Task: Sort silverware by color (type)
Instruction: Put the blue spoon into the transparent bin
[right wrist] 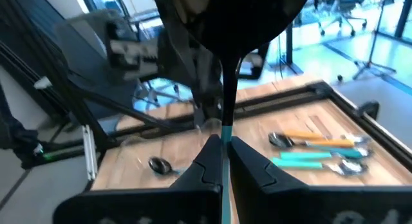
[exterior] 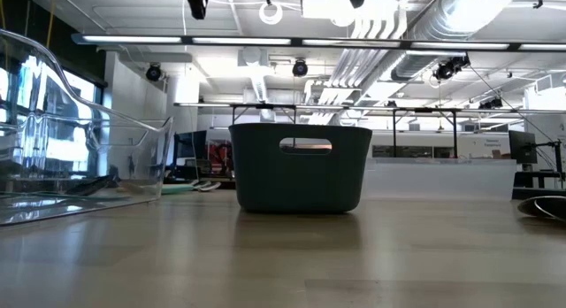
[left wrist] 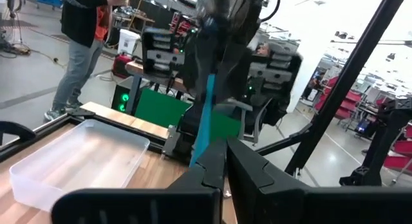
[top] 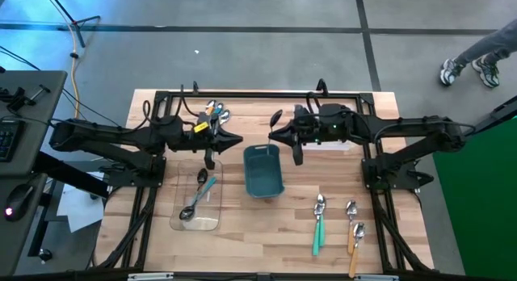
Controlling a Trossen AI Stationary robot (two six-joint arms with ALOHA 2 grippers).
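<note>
Teal-handled spoon [left wrist: 207, 114] was up in the air between the two grippers, roughly above the back edge of the teal bin [top: 264, 172]. Left gripper [left wrist: 222, 150] had its fingers pinched narrow on nothing, short of the handle. Right gripper [right wrist: 224, 147] had its fingers nearly together on the same teal strip. Read it as a handover to come, only the right holding.

Handling, my judgement:
- light, stiff, no flex
- thin painted handle is slick and can pivot in a pinch
- grip mid-handle, not the polished bowl
- one side should let go only once the other is firm

Rest of the silverware:
- unsorted pile [top: 214, 113] at the back, behind the left gripper [top: 234, 141], with orange and teal handles in it
- two spoons [top: 198, 196] in the clear tray [top: 212, 224] front left, one teal-handled, one dark
- teal pair [top: 319, 224] and orange pair [top: 354, 228] lying loose on the table [top: 266, 241] front right, the pairs just beside each other

Hard to make out:
- the held spoon's bowl was not hidden, and from overhead the spoon itself showed plainly, bowl up, at the right gripper's fingers
- second clear tray [left wrist: 84, 159] mostly under the right arm from overhead
- low view showed the bin, a tray wall and some spoons on the table, not the held one
- a person's legs stood off the table's far side.
</note>
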